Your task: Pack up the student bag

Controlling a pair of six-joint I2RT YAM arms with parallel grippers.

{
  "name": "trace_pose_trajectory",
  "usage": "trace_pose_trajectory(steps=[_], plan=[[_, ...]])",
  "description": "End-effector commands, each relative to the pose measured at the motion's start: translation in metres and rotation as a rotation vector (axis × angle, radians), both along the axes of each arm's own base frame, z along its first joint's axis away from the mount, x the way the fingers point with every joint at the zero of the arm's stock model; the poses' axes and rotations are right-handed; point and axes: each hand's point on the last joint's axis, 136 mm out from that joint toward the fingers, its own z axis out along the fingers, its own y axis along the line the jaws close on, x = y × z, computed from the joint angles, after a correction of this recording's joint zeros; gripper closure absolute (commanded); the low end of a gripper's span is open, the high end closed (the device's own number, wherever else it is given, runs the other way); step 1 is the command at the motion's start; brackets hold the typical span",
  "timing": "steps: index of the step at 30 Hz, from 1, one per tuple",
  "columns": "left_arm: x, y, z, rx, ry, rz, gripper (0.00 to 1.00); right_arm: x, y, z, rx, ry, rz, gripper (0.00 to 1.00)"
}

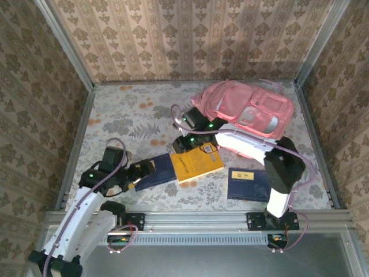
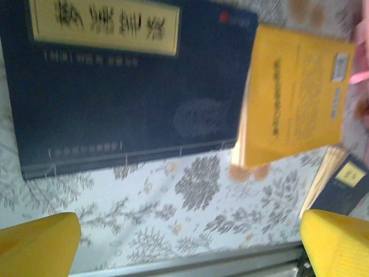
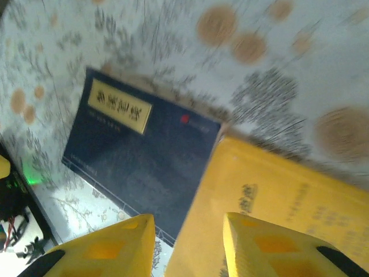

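Nearest you, at the lower left of the overhead view, your left arm (image 1: 95,184) reaches in low. Your left fingers (image 2: 36,242) are spread wide and released. They sit in the two bottom corners of the left wrist view, with the floral bench (image 2: 190,190) showing in the gap. Just past them a dark blue book (image 1: 160,169) lies flat, cover up, with its pale title label toward the upper left of that wrist view. At the lower right of the overhead view a second dark blue book (image 1: 249,183) lies well apart from the first, near your right arm's base. Between the two, a little farther back, is the yellow book (image 1: 197,163), its left edge overlapping the first blue book's corner. Your right arm (image 1: 253,147) arcs over from the right and ends at that yellow book's far edge. The right fingers (image 3: 277,248) stand partly apart at the bottom of the right wrist view, one over the yellow cover, the other off its edge, with the book's edge in the gap. They do not pinch that book but merely hover over it. Farthest back, at the upper right of the overhead view, the student bag (image 1: 253,107) lies on the bench, pink, near the back wall and apart from all three books.
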Motion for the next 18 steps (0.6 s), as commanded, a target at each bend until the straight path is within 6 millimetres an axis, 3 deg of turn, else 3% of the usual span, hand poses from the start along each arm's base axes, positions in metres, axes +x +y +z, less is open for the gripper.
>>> trace_pose_trajectory(steps=[1,9,14,18], plan=[[-0.023,-0.011,-0.014,0.033,0.096,-0.059,0.0,-0.005,0.025,-0.006,0.025,0.052,0.041,0.62],[-0.047,-0.029,-0.061,0.105,0.287,-0.134,0.0,0.018,0.069,-0.036,0.008,0.11,0.034,0.61],[-0.035,-0.021,-0.067,0.117,0.282,-0.08,0.0,0.021,0.088,-0.051,-0.014,0.151,0.052,0.59],[-0.024,-0.008,-0.07,0.094,0.26,0.01,0.0,0.021,0.091,-0.068,-0.048,0.175,0.064,0.57]])
